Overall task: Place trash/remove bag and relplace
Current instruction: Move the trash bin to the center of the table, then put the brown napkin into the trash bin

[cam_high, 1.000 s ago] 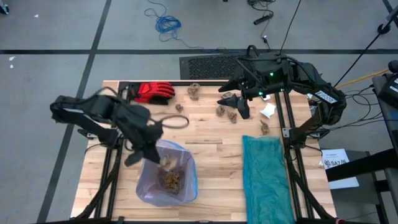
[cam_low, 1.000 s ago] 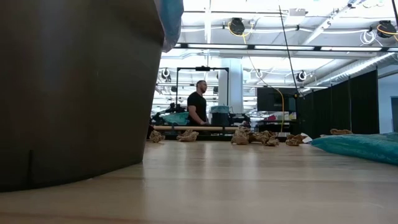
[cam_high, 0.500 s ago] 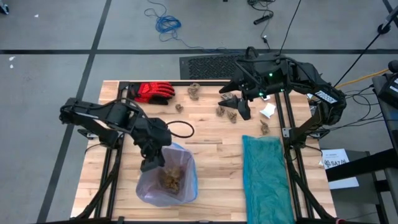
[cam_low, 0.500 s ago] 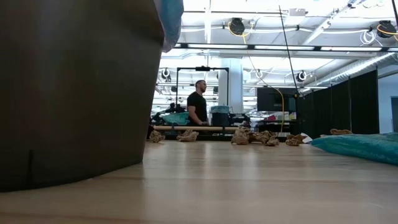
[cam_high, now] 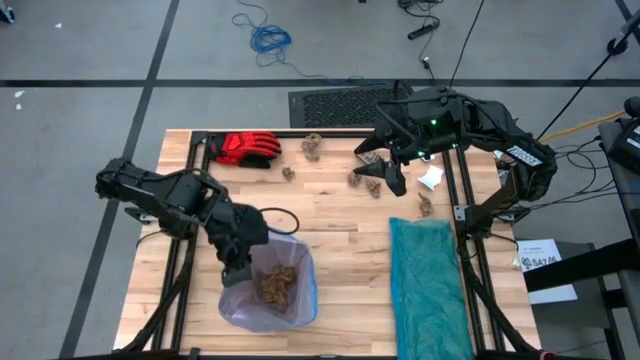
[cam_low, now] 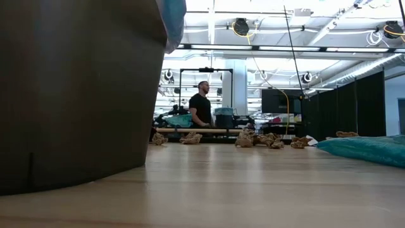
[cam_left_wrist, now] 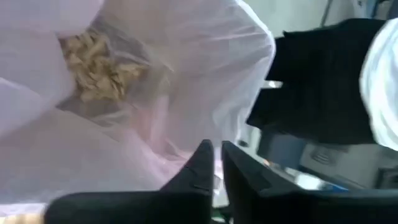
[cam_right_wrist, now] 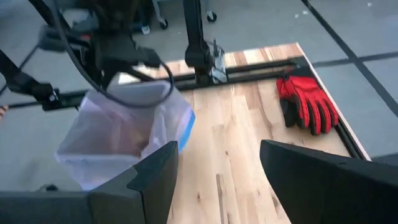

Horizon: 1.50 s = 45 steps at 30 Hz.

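We've got some tan paper lumps (cam_high: pixel 275 285) in the thin lilac-pink plastic liner (cam_high: pixel 300 290), more lumps (cam_high: pixel 362 180) on the wood counter (cam_high: pixel 330 215); L hand (cam_high: pixel 235 272) nearly together at the liner rim, R hand (cam_high: pixel 385 170) apart, bag swap pending.

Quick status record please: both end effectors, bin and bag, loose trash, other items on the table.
left end effector: at the bag's rim, fingers nearly together
right end effector: open, over the table's far side, above loose trash
bag: lines the bin, holds brown trash
loose trash: several lumps on the far side, a white scrap near the right edge
glove: red, far left corner
green bag: flat, right side
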### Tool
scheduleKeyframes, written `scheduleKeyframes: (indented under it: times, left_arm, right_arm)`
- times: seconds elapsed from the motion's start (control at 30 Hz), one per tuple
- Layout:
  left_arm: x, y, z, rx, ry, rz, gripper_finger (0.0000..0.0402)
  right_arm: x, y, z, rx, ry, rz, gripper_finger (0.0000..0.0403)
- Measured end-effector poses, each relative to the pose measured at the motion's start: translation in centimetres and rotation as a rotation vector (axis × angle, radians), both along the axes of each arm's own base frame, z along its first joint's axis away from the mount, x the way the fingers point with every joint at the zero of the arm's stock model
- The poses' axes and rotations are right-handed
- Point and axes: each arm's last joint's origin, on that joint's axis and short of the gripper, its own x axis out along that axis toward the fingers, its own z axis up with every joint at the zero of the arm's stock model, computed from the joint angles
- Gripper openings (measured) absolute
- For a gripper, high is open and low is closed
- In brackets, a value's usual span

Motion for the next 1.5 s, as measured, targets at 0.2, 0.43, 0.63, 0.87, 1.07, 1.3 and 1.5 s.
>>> scheduleKeyframes:
  times: [0.2, 0.43, 0.63, 0.87, 1.07, 1.3, 1.5]
  left_arm:
    - [2.2, 0.1, -1.8, 0.131, 0.003, 0.001, 0.0003]
    - [4.7, 1.1, -4.7, 0.251, 0.103, -0.045, 0.0001]
    - [6.0, 3.6, -5.0, 0.358, 0.052, 0.035, 0.0001]
    - [7.2, 6.7, -4.5, 0.415, -0.055, 0.134, 0.0]
    - [7.5, 9.5, -4.5, 0.488, -0.082, 0.169, 0.0]
    - [7.2, 11.9, -2.1, 0.484, -0.167, 0.247, 0.0]
    - [4.6, 12.7, 3.1, 0.549, -0.279, 0.322, 0.0]
  right_arm:
    - [-0.2, 0.0, -0.3, -0.017, 0.041, 0.012, 0.0221]
    - [-0.2, 0.0, -0.4, -0.023, 0.048, 0.009, 0.0202]
    - [-0.3, 0.0, -0.4, -0.022, 0.054, 0.01, 0.018]
    - [-0.3, 0.0, -0.4, -0.023, 0.054, 0.008, 0.0169]
    - [-0.3, 0.0, -0.4, -0.023, 0.054, 0.008, 0.0169]
    - [-0.3, 0.0, -0.4, -0.024, 0.053, 0.007, 0.0169]
    - [-0.5, 0.0, -0.3, -0.04, 0.047, 0.016, 0.0169]
